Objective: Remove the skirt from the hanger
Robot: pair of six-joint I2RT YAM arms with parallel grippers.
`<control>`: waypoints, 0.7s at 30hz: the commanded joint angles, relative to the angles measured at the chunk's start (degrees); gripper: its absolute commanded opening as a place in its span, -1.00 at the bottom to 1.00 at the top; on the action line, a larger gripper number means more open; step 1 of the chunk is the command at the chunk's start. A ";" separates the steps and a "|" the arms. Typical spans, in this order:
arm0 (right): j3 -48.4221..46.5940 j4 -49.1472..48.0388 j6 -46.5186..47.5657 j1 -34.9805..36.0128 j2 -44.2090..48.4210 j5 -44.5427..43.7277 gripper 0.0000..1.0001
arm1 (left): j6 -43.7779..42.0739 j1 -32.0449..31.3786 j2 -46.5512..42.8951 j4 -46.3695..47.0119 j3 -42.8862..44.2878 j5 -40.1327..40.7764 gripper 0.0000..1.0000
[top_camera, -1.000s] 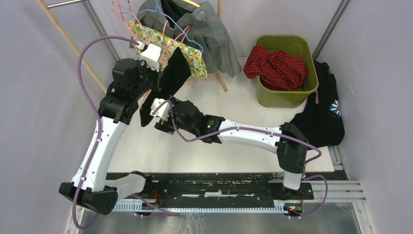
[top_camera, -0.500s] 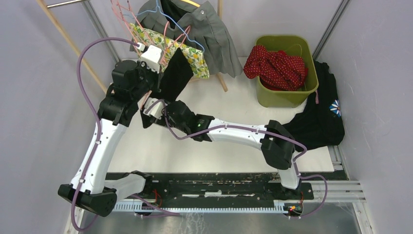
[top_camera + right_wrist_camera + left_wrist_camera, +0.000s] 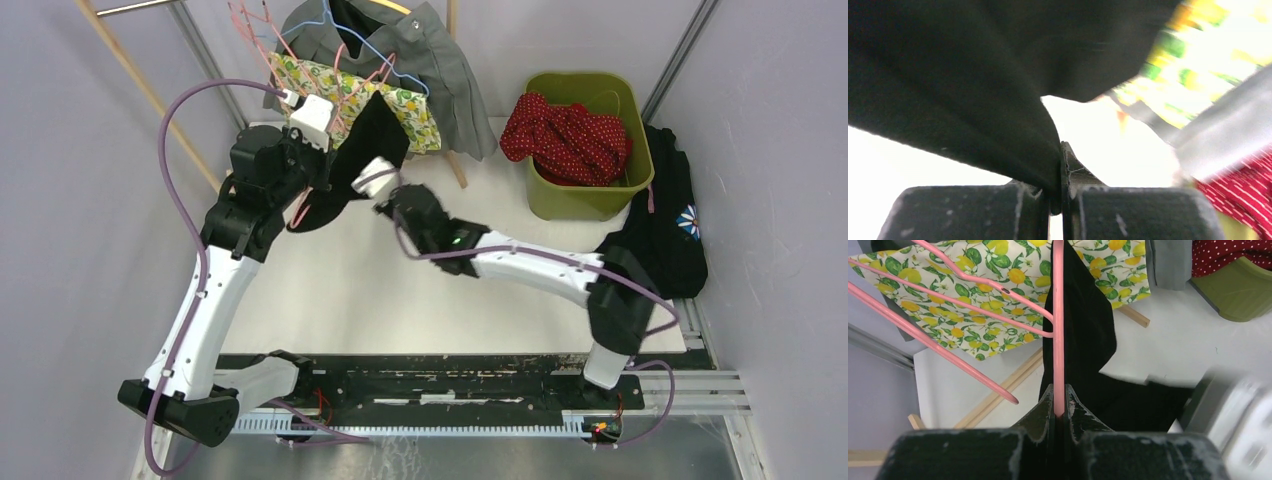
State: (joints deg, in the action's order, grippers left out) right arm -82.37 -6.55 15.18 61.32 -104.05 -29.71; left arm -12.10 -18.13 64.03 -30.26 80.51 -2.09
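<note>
Both pincers are clenched. The left pincer (image 3: 1059,402) grips the straight bar of a pink hanger (image 3: 1059,330), its jaws pressed tight on either side of the wire. The right pincer (image 3: 1062,160) is shut on a fold of the black skirt (image 3: 963,85), which is pinched between its two fingers and spreads up and left across that frame.

From overhead, the skirt (image 3: 375,130) sits in the upper middle of the frame, between the two wrists. It hangs in front of a lemon-print cloth (image 3: 410,105) and a grey garment (image 3: 440,65). This view takes in the green bin (image 3: 585,203) at upper right with a red dotted cloth (image 3: 565,135) inside. It also shows another black garment (image 3: 655,240) by the right edge and the white table (image 3: 380,310).

Only the left wrist view shows the skirt (image 3: 1083,330) lying right against the hanger bar. It runs down from top centre and spreads toward lower right, and more pink wires cross the lemon-print cloth (image 3: 973,290) at upper left.

Overhead, both sets of fingertips are hidden under the wrists and the skirt. How the skirt is fastened to the hanger cannot be told. The right side of the right wrist view is blurred into patches of yellow, grey and red, and a pale smear fills the right edge of the left wrist view.
</note>
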 commanded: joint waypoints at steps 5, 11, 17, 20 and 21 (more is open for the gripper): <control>0.68 -0.76 1.44 -16.66 18.35 -9.65 -0.99 | -3.47 -0.24 -1.36 4.85 -0.69 1.93 -0.94; -7.01 -0.49 4.95 -23.32 16.45 -10.43 -0.99 | -3.10 -0.21 -0.82 5.72 -1.17 0.87 -0.94; -16.21 -4.64 7.07 -32.47 9.62 -14.31 -0.99 | -3.64 -0.24 0.03 5.60 -0.51 1.35 -0.94; -24.52 -1.70 5.33 -38.34 6.01 -15.37 -0.99 | -4.69 -0.26 0.47 4.92 0.04 2.77 -0.94; -26.88 -0.88 5.30 -40.08 4.50 -15.87 -0.99 | -4.89 -0.24 0.52 4.84 0.20 3.10 -0.94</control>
State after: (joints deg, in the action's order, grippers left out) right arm -99.31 -6.20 20.51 27.44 -96.77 -41.23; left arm -13.58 -18.24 64.34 -29.41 78.76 -1.26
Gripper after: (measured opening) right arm 0.045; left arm 0.071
